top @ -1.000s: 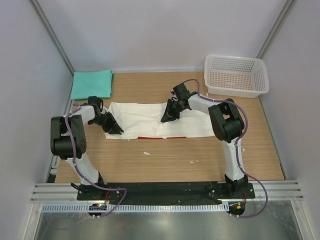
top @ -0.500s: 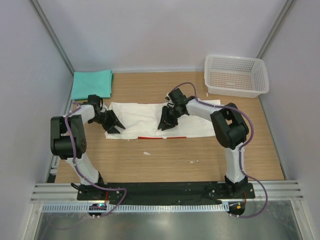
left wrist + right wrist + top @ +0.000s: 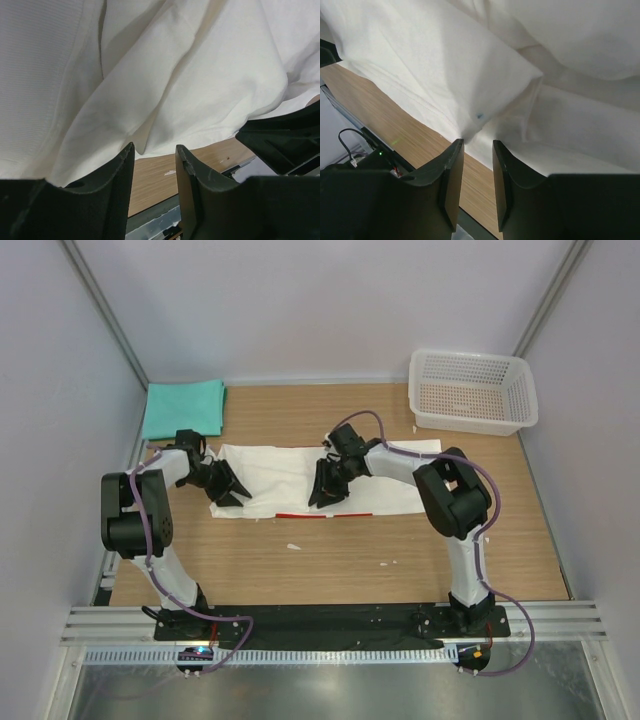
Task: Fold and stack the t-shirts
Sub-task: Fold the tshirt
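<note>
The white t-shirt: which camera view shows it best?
The top external view: it shows the full length of the white t-shirt, lying as a long band on the table, red print at its near edge. Both wrist views show mostly close-up creased white cloth.

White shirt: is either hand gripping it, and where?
Neither. The left hand and right hand sit open at the near edge of the white shirt, both empty.

A pale wooden bench [image 3: 330, 565] stands enclosed by plain light-grey walls [image 3: 320, 310], with silver metal rails [image 3: 560, 618] along its near edge.
</note>
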Robot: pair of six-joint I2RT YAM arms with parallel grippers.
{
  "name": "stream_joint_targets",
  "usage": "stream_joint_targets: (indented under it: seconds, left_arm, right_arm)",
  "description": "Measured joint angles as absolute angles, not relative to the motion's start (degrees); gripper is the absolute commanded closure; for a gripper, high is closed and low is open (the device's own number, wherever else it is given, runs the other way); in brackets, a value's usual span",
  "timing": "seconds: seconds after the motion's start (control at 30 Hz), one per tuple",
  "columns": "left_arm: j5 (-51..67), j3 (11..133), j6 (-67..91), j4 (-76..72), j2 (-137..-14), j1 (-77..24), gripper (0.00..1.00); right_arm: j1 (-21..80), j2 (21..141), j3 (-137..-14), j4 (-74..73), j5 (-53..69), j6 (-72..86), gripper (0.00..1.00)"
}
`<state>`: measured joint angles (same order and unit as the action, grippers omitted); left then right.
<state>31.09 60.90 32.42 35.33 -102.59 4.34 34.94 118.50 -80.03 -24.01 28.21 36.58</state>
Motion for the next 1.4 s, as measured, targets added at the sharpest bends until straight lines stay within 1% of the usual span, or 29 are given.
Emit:
stream_joint_targets:
  seconds: [0.2, 0.3, 0.33, 0.4, 0.47, 0.5, 0.53, 0.6, 0.73, 0.83, 0.97, 1.1, 1.23, 1.27, 1.4]
  left_arm:
    - [31.3, 60.8, 32.3, 35.0, -102.8, 4.3, 0.62]
    - [31.3, 60.8, 32.3, 34.9, -103.0, 4.3, 0.64]
    - [31.3, 60.8, 32.3, 34.9, -103.1, 4.3, 0.65]
    - [31.3, 60.8, 32.3, 34.9, -103.1, 4.3, 0.65]
    - [31.3, 60.8, 32.3, 34.8, -103.2, 4.3, 0.68]
    - [31.4, 60.8, 32.4, 34.7, -103.2, 4.3, 0.7]
    - [31.3, 60.8, 32.3, 34.6, -103.4, 4.3, 0.74]
    - [31.3, 60.8, 32.3, 34.5, -103.5, 4.3, 0.78]
    - [31.0, 61.2, 32.3, 34.7, -103.6, 4.3, 0.89]
    - [30.4, 62.2, 32.2, 35.3, -103.6, 4.3, 0.93]
    - [29.5, 63.2, 31.9, 35.9, -103.6, 4.3, 0.94]
    - [28.8, 63.3, 31.4, 36.5, -103.6, 4.3, 0.94]
    - [28.2, 63.3, 31.0, 37.1, -103.9, 4.3, 0.98]
    - [28.2, 63.3, 31.0, 37.2, -104.0, 4.3, 0.98]
    - [28.3, 63.3, 30.5, 37.1, -104.0, 4.3, 0.58]
  right_arm:
    - [35.2, 120.2, -80.9, -23.3, 29.0, 37.6, 0.68]
    - [35.7, 120.9, -81.5, -22.7, 29.3, 37.8, 0.72]
    - [35.9, 121.1, -81.6, -22.6, 29.4, 38.0, 0.74]
    - [35.9, 121.3, -81.8, -22.6, 29.7, 38.2, 0.76]
    - [36.0, 121.3, -81.9, -22.5, 30.0, 38.6, 0.82]
    - [36.0, 121.3, -82.0, -22.4, 30.2, 38.9, 0.88]
    - [36.0, 121.3, -82.1, -22.3, 30.3, 39.2, 0.92]
    - [36.0, 121.3, -82.3, -22.3, 30.9, 39.6, 0.99]
    - [35.9, 121.3, -82.2, -22.1, 32.4, 41.1, 0.99]
    - [35.5, 121.0, -80.9, -20.2, 34.1, 42.9, 0.99]
    - [34.7, 120.0, -77.1, -17.9, 36.1, 45.3, 0.99]
    - [33.7, 119.9, -76.1, -17.4, 36.9, 46.4, 0.99]
    - [32.6, 119.8, -76.1, -16.9, 37.0, 46.5, 0.99]
    - [32.4, 119.8, -76.1, -16.8, 37.0, 46.5, 0.99]
    - [31.9, 119.8, -76.1, -16.8, 37.3, 46.2, 0.99]
